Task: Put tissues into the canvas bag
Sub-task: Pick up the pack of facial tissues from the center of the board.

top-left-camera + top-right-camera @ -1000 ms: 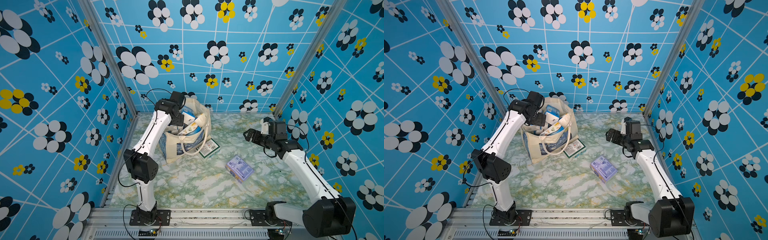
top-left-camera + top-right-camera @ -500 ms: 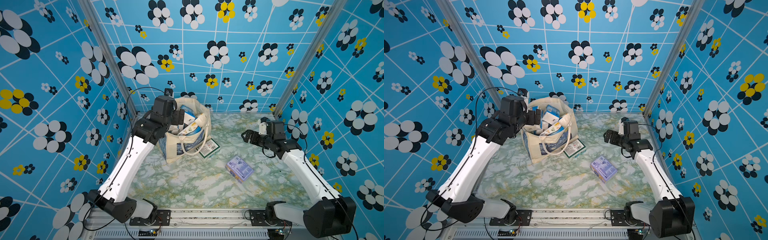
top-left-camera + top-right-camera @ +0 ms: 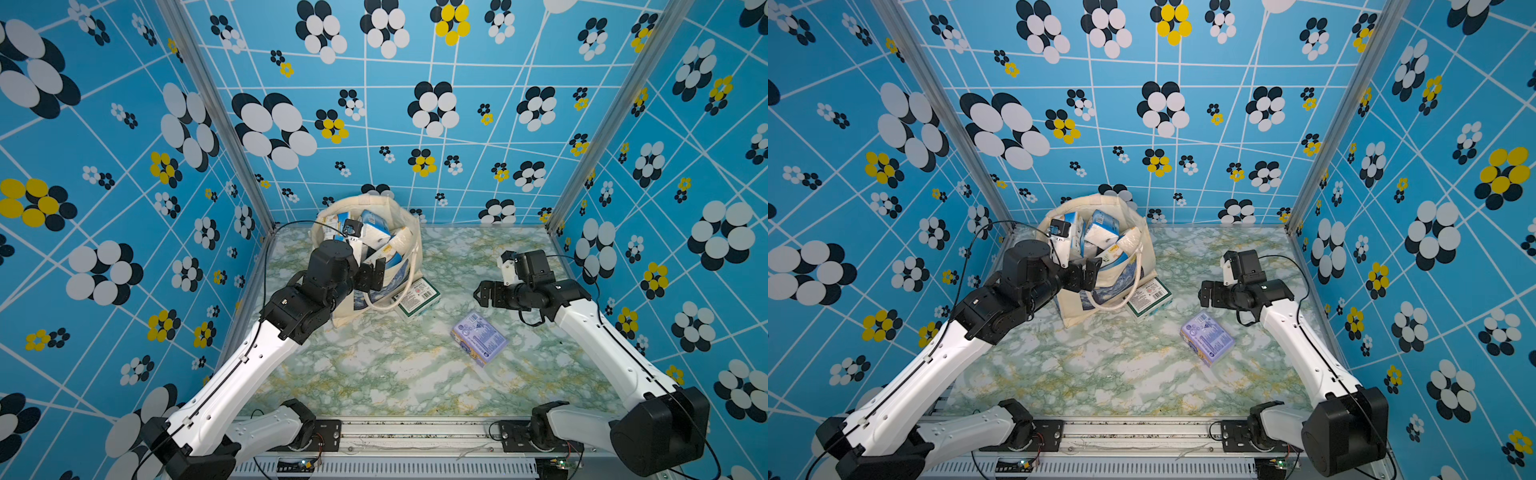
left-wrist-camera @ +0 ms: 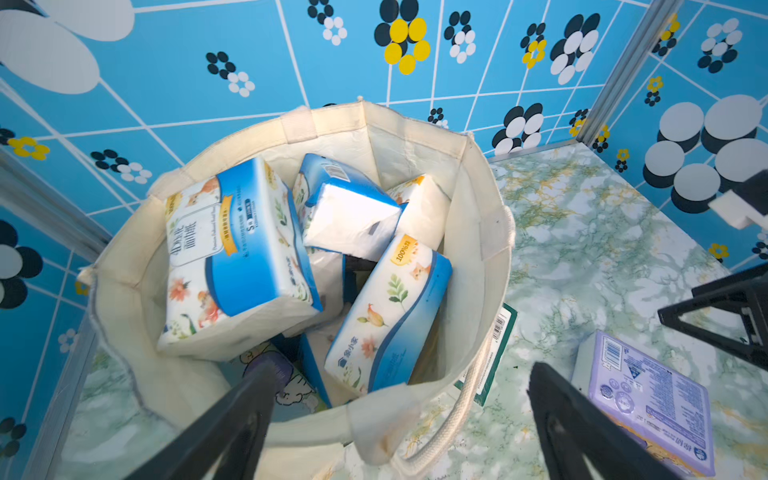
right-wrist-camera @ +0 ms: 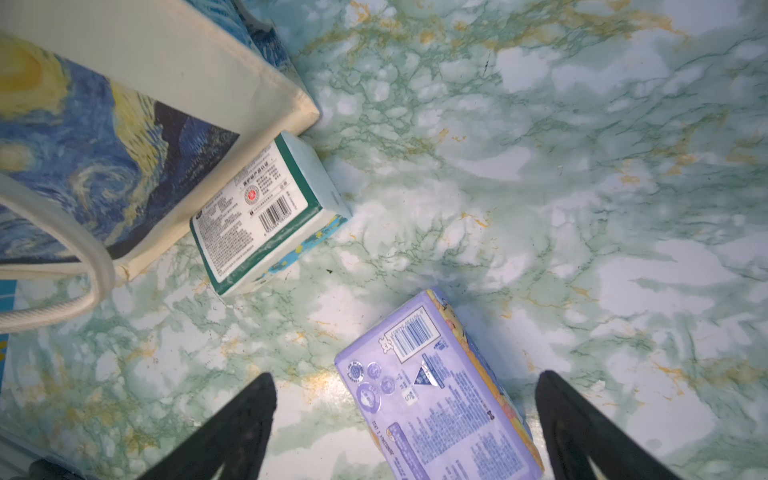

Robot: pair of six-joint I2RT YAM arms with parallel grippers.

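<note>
Done: the canvas bag [image 3: 410, 232] stands open in the upper middle of both top views, close to the back left corner. In it we count at least four blue-and-white tissue packs [image 4: 237, 249], piled loosely and tilted, the topmost near the rim.
Left over, first: a green-and-white tissue pack [image 3: 417, 297], label up, flat on the marbled tabletop [image 3: 374, 374]. It sits against the bag's base, just beside the hanging loop handle [image 3: 413, 274].
Left over, second: a lavender tissue pack [image 3: 480, 338], flat, right of centre and apart from the bag and the green pack.
Progress: we judge the task mostly done, with two packs still outside as far as the views show.
Left gripper [image 3: 372, 274]: jaws spread wide and empty, over the near rim of the bag.
Right gripper [image 3: 485, 293]: jaws spread wide and holding nothing, raised above the table near the lavender pack. The right wrist view shows that pack lying below, partly between the fingers [image 5: 249, 415].
Edges: the bag's rim is soft and sags on the near side. One edge of the green pack is tucked against the fabric, so we judge that side awkward to reach.
Open room: there is bare tabletop all round the lavender pack, and the lower half of the table is free. There is little room between the bag and the blue flowered walls [image 3: 124, 208]. The bag's mouth keeps a gap on its right side.
</note>
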